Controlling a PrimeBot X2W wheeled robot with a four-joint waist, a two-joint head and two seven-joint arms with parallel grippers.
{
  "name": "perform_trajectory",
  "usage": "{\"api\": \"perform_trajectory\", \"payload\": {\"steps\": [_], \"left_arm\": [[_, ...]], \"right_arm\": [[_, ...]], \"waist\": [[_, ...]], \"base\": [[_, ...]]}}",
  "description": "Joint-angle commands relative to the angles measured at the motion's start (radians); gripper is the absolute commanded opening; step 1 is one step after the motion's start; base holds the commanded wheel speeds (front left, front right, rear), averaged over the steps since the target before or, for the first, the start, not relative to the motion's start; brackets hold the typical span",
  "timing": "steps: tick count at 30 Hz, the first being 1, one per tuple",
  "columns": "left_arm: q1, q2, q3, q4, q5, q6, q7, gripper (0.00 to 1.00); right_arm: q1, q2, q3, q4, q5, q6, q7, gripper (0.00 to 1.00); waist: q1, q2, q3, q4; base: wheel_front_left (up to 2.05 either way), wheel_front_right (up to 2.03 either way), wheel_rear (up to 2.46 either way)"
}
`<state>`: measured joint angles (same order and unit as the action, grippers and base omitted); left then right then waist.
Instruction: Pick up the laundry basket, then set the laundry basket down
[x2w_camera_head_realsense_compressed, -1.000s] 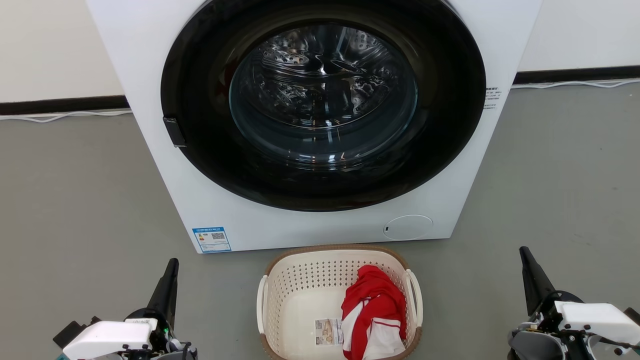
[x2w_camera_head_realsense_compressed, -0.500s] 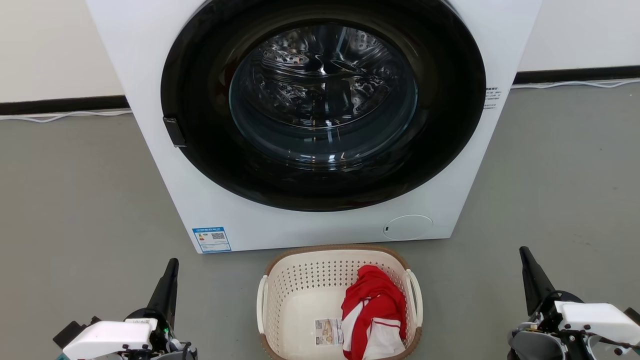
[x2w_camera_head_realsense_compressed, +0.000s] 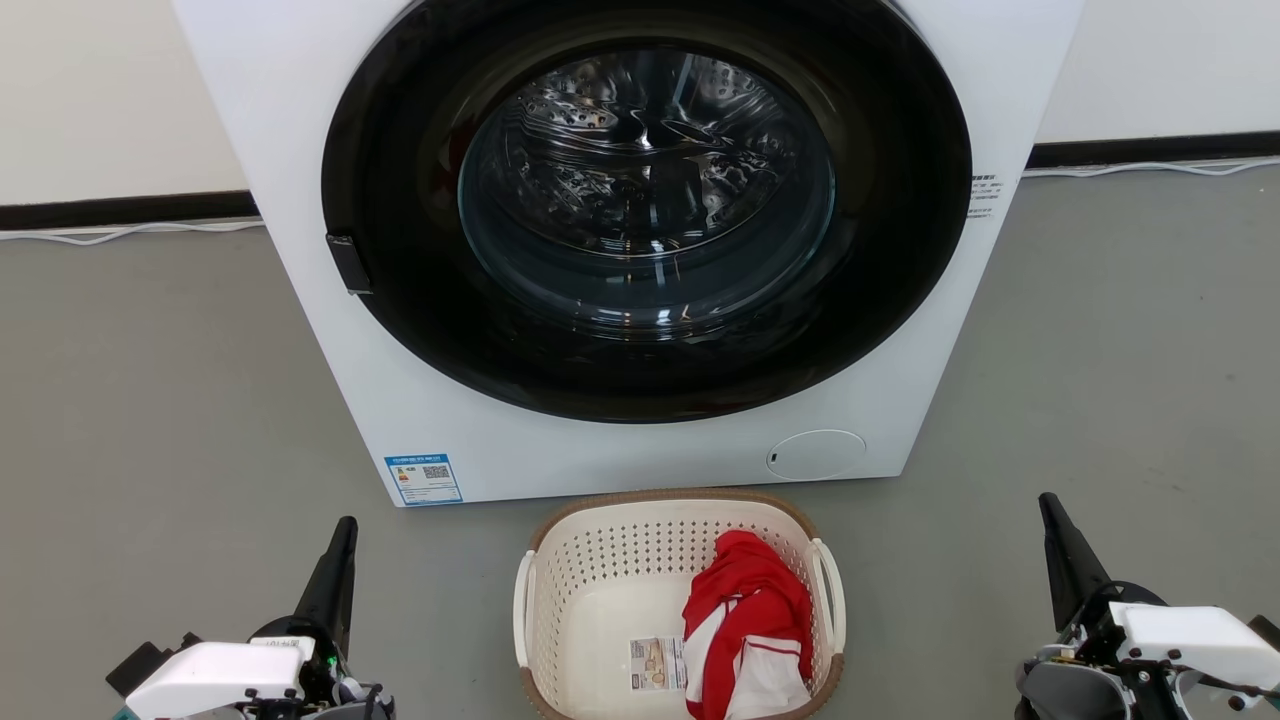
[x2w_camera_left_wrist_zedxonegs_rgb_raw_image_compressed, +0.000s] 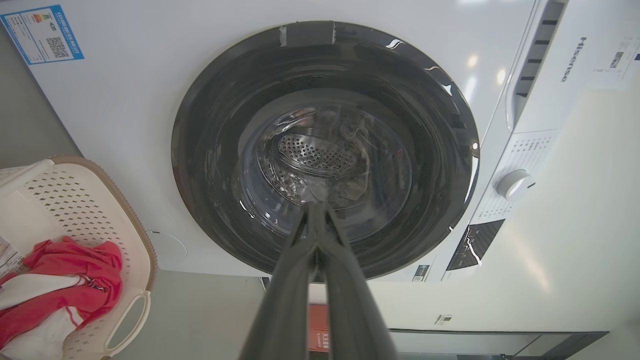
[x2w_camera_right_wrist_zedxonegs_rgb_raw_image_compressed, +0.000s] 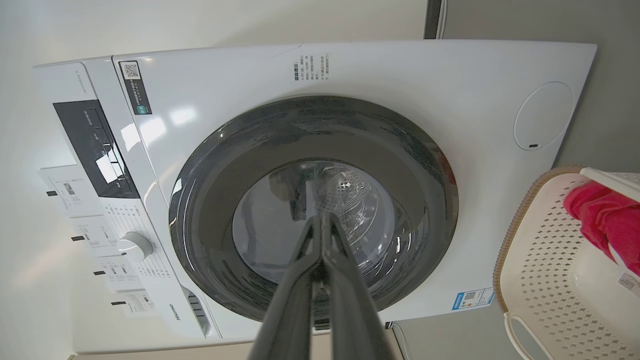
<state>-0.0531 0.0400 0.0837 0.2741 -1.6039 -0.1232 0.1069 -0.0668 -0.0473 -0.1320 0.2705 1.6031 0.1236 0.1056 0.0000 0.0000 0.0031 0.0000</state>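
The laundry basket (x2w_camera_head_realsense_compressed: 600, 590), cream-white and perforated with a brown rim, stands on the grey floor just in front of the washing machine. It shows again at the left edge of the left wrist view (x2w_camera_left_wrist_zedxonegs_rgb_raw_image_compressed: 75, 200) and at the right edge of the right wrist view (x2w_camera_right_wrist_zedxonegs_rgb_raw_image_compressed: 545, 270). A red and white garment (x2w_camera_head_realsense_compressed: 748, 620) and a paper label (x2w_camera_head_realsense_compressed: 655, 662) lie inside. My left gripper (x2w_camera_head_realsense_compressed: 345, 530) is shut and empty, well left of the basket. Well right of the basket, my right gripper (x2w_camera_head_realsense_compressed: 1048, 505) is shut on nothing. Both point at the machine's door (x2w_camera_left_wrist_zedxonegs_rgb_raw_image_compressed: 315, 207) (x2w_camera_right_wrist_zedxonegs_rgb_raw_image_compressed: 322, 220).
A white front-loading washing machine (x2w_camera_head_realsense_compressed: 450, 440) with a round dark glass door (x2w_camera_head_realsense_compressed: 645, 200) rises behind the basket. Grey floor (x2w_camera_head_realsense_compressed: 150, 400) spreads to both sides. A white cable (x2w_camera_head_realsense_compressed: 120, 232) runs along the dark skirting at the wall.
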Motion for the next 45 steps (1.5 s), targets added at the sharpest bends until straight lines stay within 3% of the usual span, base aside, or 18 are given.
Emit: {"api": "perform_trajectory", "payload": {"steps": [1, 25, 26, 35, 45], "left_arm": [[-0.055, 0.01, 0.03, -0.029, -0.005, -0.007, 0.006, 0.0], [-0.055, 0.01, 0.03, -0.029, -0.005, -0.007, 0.006, 0.0], [0.0, 0.0, 0.0, 0.0, 0.0, 0.0, 0.0, 1.0], [0.018, -0.003, -0.013, 0.015, 0.003, 0.0, -0.022, 1.0], [0.026, -0.002, -0.026, 0.011, 0.029, -0.001, -0.052, 1.0]], "right_arm": [[-0.041, -0.003, 0.019, -0.026, 0.006, 0.007, 0.007, 0.0], [-0.041, -0.003, 0.019, -0.026, 0.006, 0.007, 0.007, 0.0], [0.0, 0.0, 0.0, 0.0, 0.0, 0.0, 0.0, 1.0], [0.02, 0.002, 0.016, 0.001, -0.004, 0.0, -0.021, 1.0], [0.029, 0.001, 0.028, -0.011, -0.064, 0.0, -0.051, 1.0]], "waist": [[0.0, 0.0, 0.0, 0.0], [0.0, 0.0, 0.0, 0.0], [0.0, 0.0, 0.0, 0.0], [0.0022, 0.0, -0.002, 0.001], [0.0, 0.0, 0.0, 0.004]], "base": [[0.0, 0.0, 0.0], [0.0, 0.0, 0.0], [0.0, 0.0, 0.0], [0.0, 0.0, 0.0], [0.0, 0.0, 0.0]]}}
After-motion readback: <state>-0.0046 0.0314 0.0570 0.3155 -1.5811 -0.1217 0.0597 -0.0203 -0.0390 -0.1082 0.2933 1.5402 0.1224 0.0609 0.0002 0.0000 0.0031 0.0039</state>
